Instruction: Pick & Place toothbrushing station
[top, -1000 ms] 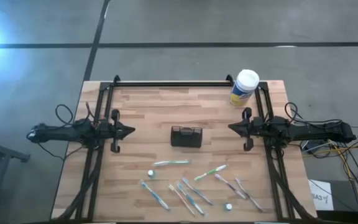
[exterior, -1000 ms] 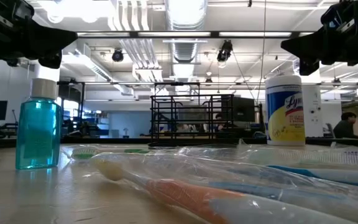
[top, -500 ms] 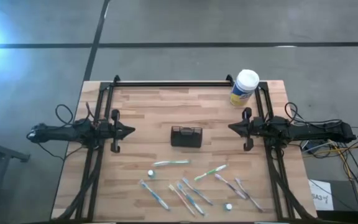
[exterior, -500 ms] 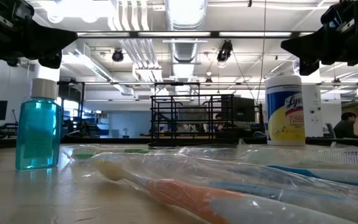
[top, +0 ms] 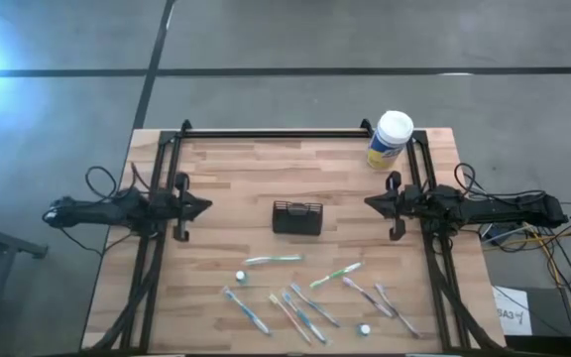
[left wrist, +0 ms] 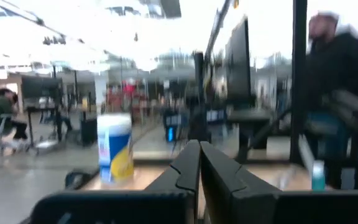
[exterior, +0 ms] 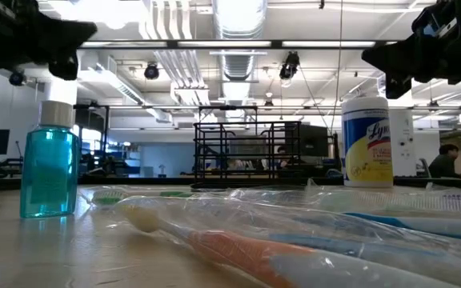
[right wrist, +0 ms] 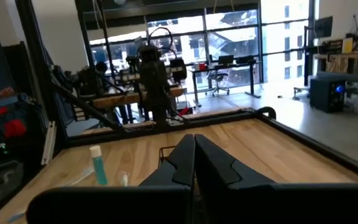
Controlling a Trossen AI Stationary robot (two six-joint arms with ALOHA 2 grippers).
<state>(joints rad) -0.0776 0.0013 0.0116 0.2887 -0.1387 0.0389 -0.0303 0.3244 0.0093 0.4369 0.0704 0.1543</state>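
The toothbrushing station, a small black mesh caddy (top: 297,217), stands on its base at the middle of the wooden table; it shows in the low view (exterior: 246,152). My left gripper (top: 209,207) is shut and empty above the table's left side, pointing at the caddy. My right gripper (top: 369,203) is shut and empty above the right side, also pointing at it. In each wrist view the two dark fingers meet: left (left wrist: 199,163), right (right wrist: 194,155).
Several wrapped toothbrushes (top: 305,302) lie across the near half of the table. A small blue bottle (exterior: 49,170) stands near them. A white-capped yellow-labelled canister (top: 389,140) stands at the far right corner. A black frame rail (top: 276,133) runs along the far edge.
My left gripper has risen a little, staying shut. My right gripper and the things on the table have kept still.
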